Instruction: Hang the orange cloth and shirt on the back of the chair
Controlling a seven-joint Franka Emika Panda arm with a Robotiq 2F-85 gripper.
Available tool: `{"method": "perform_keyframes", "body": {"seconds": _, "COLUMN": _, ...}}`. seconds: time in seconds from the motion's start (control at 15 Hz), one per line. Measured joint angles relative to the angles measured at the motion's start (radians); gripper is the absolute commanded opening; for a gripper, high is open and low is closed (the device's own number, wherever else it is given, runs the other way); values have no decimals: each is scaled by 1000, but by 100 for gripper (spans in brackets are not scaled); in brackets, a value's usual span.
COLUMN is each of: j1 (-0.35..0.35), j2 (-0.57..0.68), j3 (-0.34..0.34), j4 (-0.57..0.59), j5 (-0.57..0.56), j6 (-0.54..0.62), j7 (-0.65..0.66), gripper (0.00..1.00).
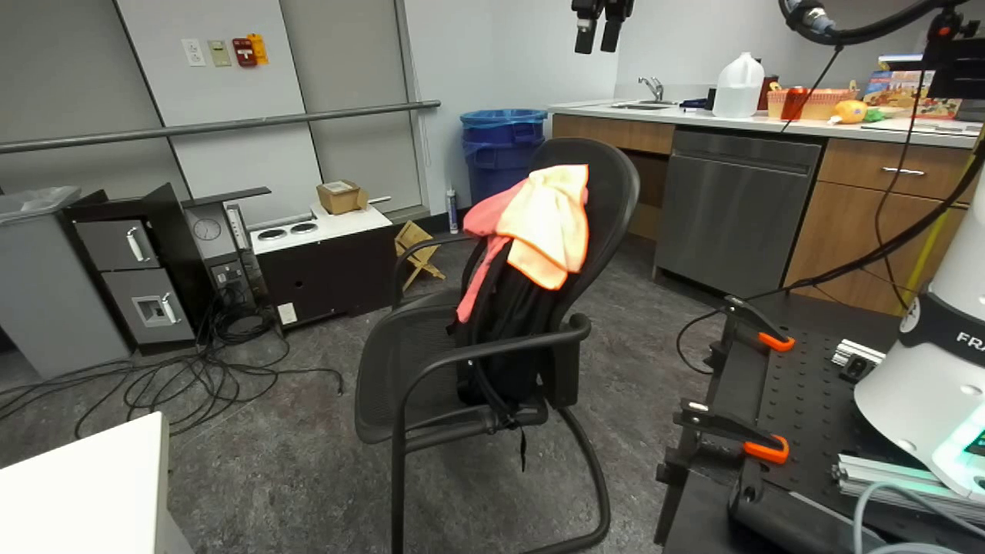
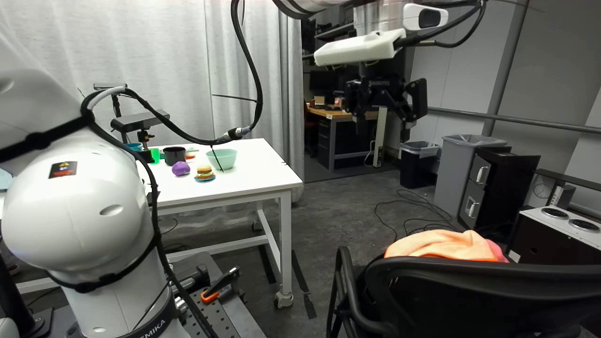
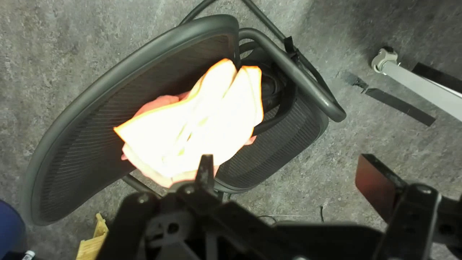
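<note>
The black chair (image 1: 622,181) has a tall curved back; its back also shows in an exterior view (image 2: 469,293) and in the wrist view (image 3: 92,68). The orange cloth (image 1: 550,223) lies bunched at the seat side of the back, below its top rim; it also shows in an exterior view (image 2: 441,244) and, overexposed, in the wrist view (image 3: 216,126). A coral-red cloth (image 1: 483,215), perhaps the shirt, lies partly hidden under it. My gripper (image 1: 598,40) is open and empty, high above the chair, also seen in an exterior view (image 2: 382,129) and the wrist view (image 3: 288,162).
A black strapped bag (image 1: 508,331) rests on the chair seat under the cloths. A white table (image 2: 244,178) with toys and bowls stands near the arm's base. A counter (image 1: 739,127), blue bin (image 1: 500,146) and toy stove (image 1: 331,231) stand around. Cables (image 1: 223,369) lie on the floor.
</note>
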State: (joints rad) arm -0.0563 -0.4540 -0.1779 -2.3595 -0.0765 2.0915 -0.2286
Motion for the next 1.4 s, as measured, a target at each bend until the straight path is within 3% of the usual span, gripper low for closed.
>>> {"method": "perform_keyframes", "body": {"seconds": 0.73, "j1": -5, "j2": 31, "j3": -1, "j4": 12, "j5": 7, "j6": 14, "j7": 3, "gripper": 100}}
{"method": "perform_keyframes", "body": {"seconds": 1.4, "j1": -47, "j2": 334, "j3": -25, "j4": 138, "j5": 12, "j6": 113, "j7": 19, "gripper": 100}}
